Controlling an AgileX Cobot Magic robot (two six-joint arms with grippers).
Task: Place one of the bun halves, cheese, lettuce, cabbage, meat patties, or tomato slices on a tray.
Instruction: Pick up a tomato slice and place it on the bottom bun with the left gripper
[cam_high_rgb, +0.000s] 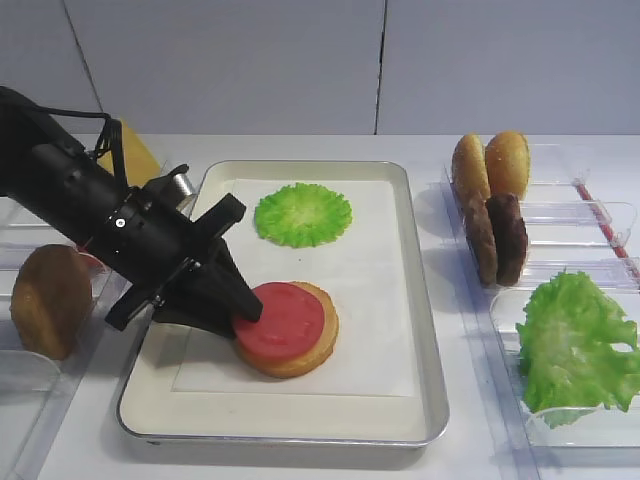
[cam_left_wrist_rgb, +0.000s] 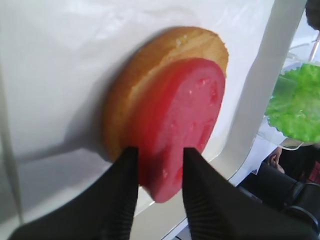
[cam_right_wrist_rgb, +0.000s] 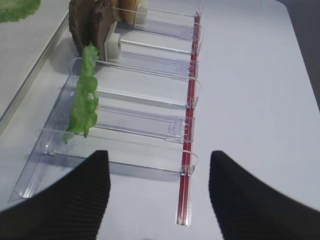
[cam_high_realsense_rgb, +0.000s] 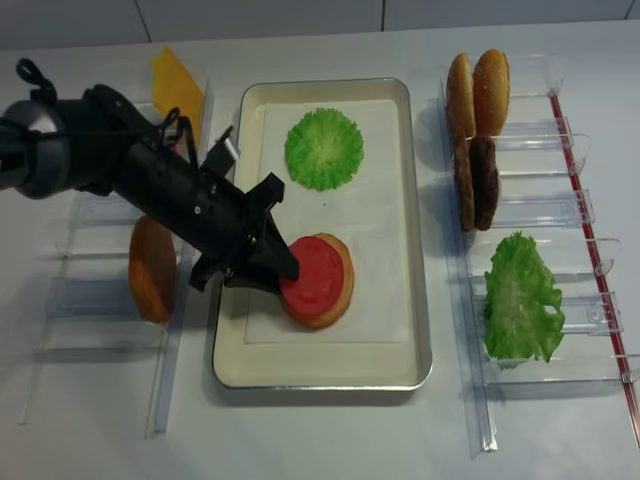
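Lower centre, the left gripper (cam_left_wrist_rgb: 157, 172) is clamped on a matte red tomato slice (cam_left_wrist_rgb: 187, 117) atop a golden bun half (cam_left_wrist_rgb: 150, 90); the right gripper (cam_right_wrist_rgb: 159, 187) gapes.

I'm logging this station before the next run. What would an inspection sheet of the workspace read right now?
Surface: white table, no spills seen.
Job's things: tray holds a green cabbage round and a tomato slice lying on a bun half. Racks hold two bun halves, two meat patties, lettuce, cheese and another bun half.
Clutter: nothing seen.
Grippers: left tool has its fingers either side of the tomato slice's edge; grip cannot be told. Right tool open, empty, short of the clear rack.
Cables: black wiring on the left arm.
Surroundings: plain pale wall.
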